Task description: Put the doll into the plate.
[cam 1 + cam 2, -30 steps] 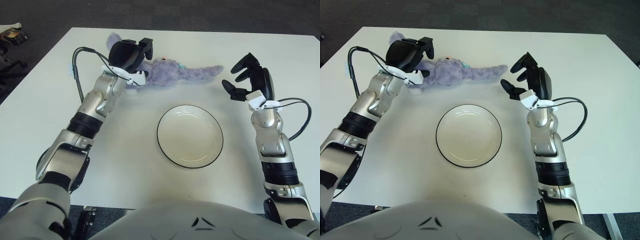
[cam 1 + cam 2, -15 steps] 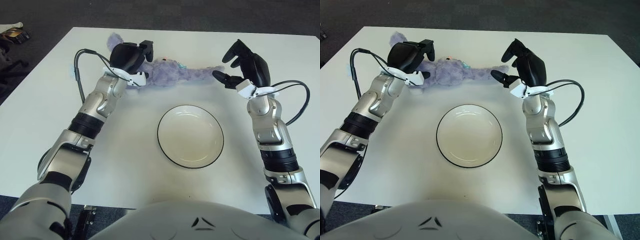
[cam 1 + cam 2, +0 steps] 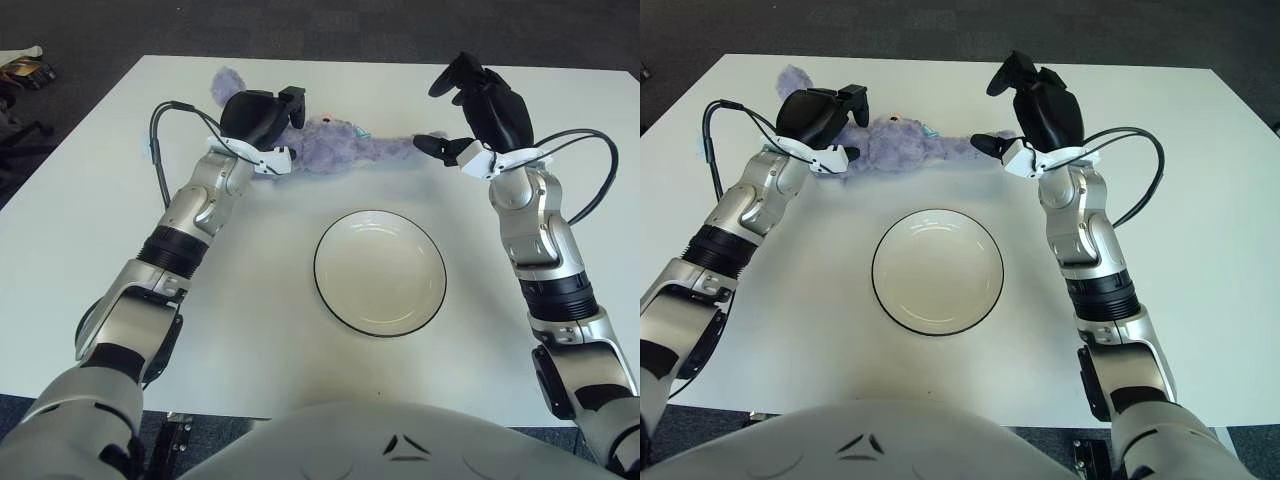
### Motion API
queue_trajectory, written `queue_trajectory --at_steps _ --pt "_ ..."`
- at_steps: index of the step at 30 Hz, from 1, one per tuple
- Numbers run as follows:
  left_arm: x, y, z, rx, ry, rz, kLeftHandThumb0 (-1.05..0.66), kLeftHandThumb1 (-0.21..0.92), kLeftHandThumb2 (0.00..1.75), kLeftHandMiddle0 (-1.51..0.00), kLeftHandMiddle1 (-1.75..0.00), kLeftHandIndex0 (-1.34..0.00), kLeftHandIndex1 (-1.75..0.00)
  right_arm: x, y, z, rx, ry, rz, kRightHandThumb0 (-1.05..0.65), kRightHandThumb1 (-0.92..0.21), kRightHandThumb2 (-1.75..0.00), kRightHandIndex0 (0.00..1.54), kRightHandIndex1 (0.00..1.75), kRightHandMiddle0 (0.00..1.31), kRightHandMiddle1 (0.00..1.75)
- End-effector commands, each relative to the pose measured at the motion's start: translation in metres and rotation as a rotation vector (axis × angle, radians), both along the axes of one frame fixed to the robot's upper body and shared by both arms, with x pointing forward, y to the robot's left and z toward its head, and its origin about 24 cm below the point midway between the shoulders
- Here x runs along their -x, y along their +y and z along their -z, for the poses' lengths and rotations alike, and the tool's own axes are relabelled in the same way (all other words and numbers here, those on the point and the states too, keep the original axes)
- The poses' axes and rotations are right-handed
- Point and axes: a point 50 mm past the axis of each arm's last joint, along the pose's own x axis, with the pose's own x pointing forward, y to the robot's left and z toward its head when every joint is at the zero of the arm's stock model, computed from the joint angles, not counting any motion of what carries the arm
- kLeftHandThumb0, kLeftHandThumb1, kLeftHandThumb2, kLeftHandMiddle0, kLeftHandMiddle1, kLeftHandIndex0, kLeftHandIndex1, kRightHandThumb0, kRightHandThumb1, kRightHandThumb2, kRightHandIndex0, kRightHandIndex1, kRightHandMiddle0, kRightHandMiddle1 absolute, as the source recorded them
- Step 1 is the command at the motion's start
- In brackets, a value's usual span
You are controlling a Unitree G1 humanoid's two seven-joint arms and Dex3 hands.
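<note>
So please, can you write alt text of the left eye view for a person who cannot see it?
A purple doll lies on a white table beyond an empty plate. The left hand is over its left end, and the right hand, fingers spread, is at its right end.

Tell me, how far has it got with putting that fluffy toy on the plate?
Early yet. The purple doll lies on the table, beyond the plate, which holds nothing. The left hand is over one end, the right hand open above the other. Gripping, lifting and placing remain.
</note>
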Motion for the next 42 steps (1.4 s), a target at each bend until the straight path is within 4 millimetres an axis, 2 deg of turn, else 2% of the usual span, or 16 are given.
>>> queue_trajectory --at_steps 1,3,5,7,8,10,11,12,14,17,20,27,35,42 --pt "0.001 0.001 0.001 -0.048 0.046 -0.023 0.0 0.11 1.54 -0.75 -1.73 -0.59 -1.68 -0.004 0.005 -0.004 0.031 -0.008 -0.005 -0.6 -0.41 -0.97 0.15 1.33 0.0 1.44" --pt "0.002 0.001 0.0 -0.058 0.059 -0.028 0.0 0.2 1.41 -0.65 -1.74 -0.57 -1.62 -0.005 0.006 -0.004 0.031 -0.008 -0.008 -0.6 -0.4 -0.98 0.15 1.37 0.0 1.5" --pt "0.002 0.0 0.001 -0.07 0.084 -0.04 0.0 0.24 1.36 -0.62 -1.74 -0.57 -1.6 -0.005 0.006 -0.004 0.027 -0.009 -0.014 -0.6 -0.4 -0.98 0.15 1.39 0.0 1.52" --pt "0.001 0.001 0.001 -0.097 0.134 -0.059 0.0 0.36 1.19 -0.55 -1.74 -0.52 -1.53 -0.007 0.007 -0.003 0.019 -0.008 -0.025 -0.59 -0.4 -0.98 0.16 1.42 0.02 1.56" --pt "0.001 0.001 0.001 -0.111 0.16 -0.066 0.07 0.49 1.04 -0.46 -1.75 -0.39 -1.52 -0.007 0.007 -0.003 0.018 -0.007 -0.027 -0.59 -0.39 -0.99 0.16 1.44 0.02 1.59" --pt "0.001 0.001 0.002 -0.139 0.205 -0.076 0.22 0.55 0.98 -0.41 -1.75 -0.2 -1.58 -0.008 0.008 -0.003 0.019 -0.005 -0.027 -0.58 -0.39 -0.99 0.16 1.46 0.01 1.6" --pt "0.001 0.002 0.002 -0.154 0.228 -0.082 0.09 0.5 0.96 -0.33 -1.75 -0.16 -1.54 -0.008 0.008 -0.003 0.019 -0.005 -0.026 -0.58 -0.39 -0.99 0.16 1.46 0.01 1.6" --pt "0.001 0.002 0.002 -0.167 0.246 -0.086 -0.11 0.39 0.99 -0.21 -1.75 -0.1 -1.47 -0.009 0.008 -0.003 0.02 -0.004 -0.026 -0.57 -0.38 -1.0 0.16 1.47 0.01 1.61" --pt "0.002 0.003 0.001 -0.187 0.268 -0.09 -0.34 0.27 1.03 -0.09 -1.75 -0.04 -1.38 -0.009 0.008 -0.003 0.022 -0.001 -0.027 -0.57 -0.38 -1.0 0.16 1.48 0.0 1.62" --pt "0.003 0.003 0.0 -0.213 0.29 -0.089 -0.44 0.18 1.05 -0.03 -1.56 -0.01 -1.16 -0.009 0.009 -0.003 0.019 0.004 -0.029 -0.57 -0.38 -1.01 0.16 1.5 0.02 1.65" --pt "0.003 0.004 -0.001 -0.232 0.304 -0.086 -0.46 0.14 1.05 -0.01 -1.42 0.0 -1.0 -0.009 0.009 -0.003 0.018 0.009 -0.034 -0.56 -0.37 -1.01 0.16 1.51 0.04 1.68" --pt "0.004 0.005 -0.001 -0.269 0.319 -0.088 -0.48 0.13 1.04 0.0 -1.04 0.0 -0.81 -0.012 0.011 -0.003 0.028 0.017 -0.032 -0.57 -0.37 -1.01 0.15 1.48 0.01 1.63" --pt "0.004 0.006 0.0 -0.344 0.337 -0.094 -0.53 0.16 1.02 0.0 -0.79 0.0 -0.65 -0.015 0.015 -0.005 0.028 0.011 -0.038 -0.57 -0.36 -1.01 0.14 1.42 0.0 1.52" --pt "0.001 0.007 0.005 -0.39 0.356 -0.103 -0.63 0.25 0.95 0.0 -0.56 0.0 -0.56 -0.017 0.017 -0.005 0.055 0.036 -0.043 -0.59 -0.37 -0.99 0.15 1.38 0.0 1.44"
